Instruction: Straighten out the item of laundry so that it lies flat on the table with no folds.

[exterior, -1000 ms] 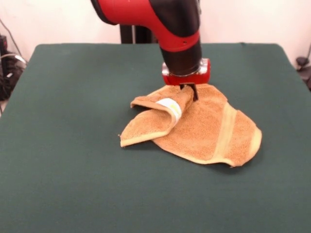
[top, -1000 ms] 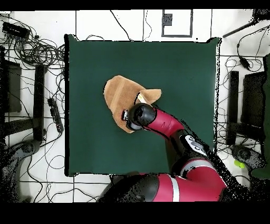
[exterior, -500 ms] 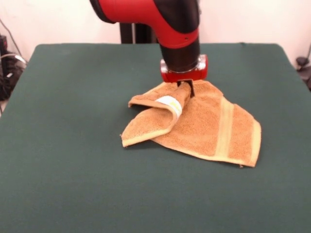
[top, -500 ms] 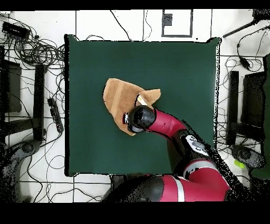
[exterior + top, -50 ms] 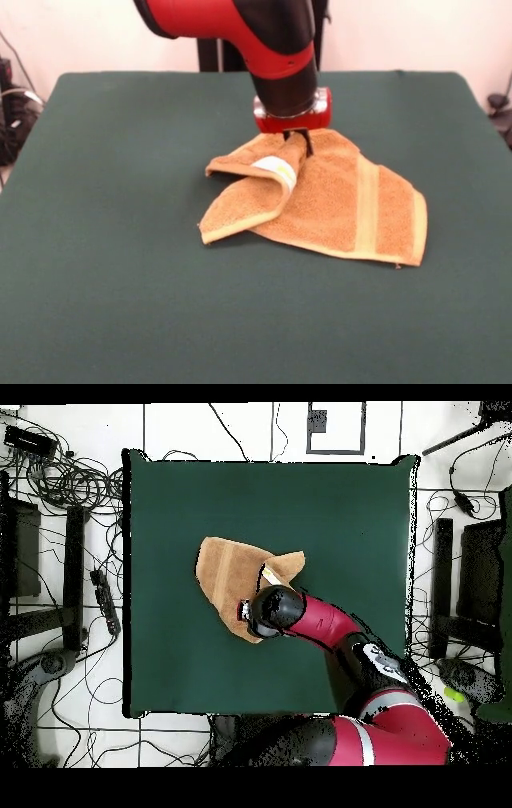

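Observation:
The golden-orange towel, the item of laundry (image 5: pixel 344 208) (image 5: pixel 225 569), lies near the middle of the dark green table (image 5: pixel 120 304) (image 5: pixel 340 514). Its right half lies flat with a pale yellowish band. Its left part is folded over itself, with a small white label showing on the fold. My gripper (image 5: pixel 298 144) is shut on a raised pinch of cloth at the towel's far middle, just above the fold. In the overhead view the arm's wrist (image 5: pixel 270 609) covers the gripper and the near edge of the towel.
Cables and dark equipment (image 5: pixel 60 474) lie on the floor around the table. More cables and stands (image 5: pixel 460 584) are on the other side. The towel sits well inside every table edge.
My gripper has shifted slightly left and away in the front view, still holding the cloth. The towel's right end has flattened out from a rounded curl into a squarer corner.

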Available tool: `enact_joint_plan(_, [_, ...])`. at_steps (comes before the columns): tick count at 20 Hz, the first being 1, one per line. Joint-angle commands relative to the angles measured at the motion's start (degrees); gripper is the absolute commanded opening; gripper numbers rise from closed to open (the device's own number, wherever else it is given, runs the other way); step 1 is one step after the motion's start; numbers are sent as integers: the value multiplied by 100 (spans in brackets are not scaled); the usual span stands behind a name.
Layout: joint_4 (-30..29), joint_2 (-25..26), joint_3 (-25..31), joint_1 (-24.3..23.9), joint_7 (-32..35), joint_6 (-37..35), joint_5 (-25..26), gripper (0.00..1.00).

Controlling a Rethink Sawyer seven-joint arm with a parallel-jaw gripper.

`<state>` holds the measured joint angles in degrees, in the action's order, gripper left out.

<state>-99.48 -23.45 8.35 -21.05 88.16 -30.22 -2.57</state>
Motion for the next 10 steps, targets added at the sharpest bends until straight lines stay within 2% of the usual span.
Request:
enact_joint_plan(1, [-501,283,392,28,130,-682,320,0])
enact_joint_plan(10, [-575,312,477,-38,165,-419,302,0])
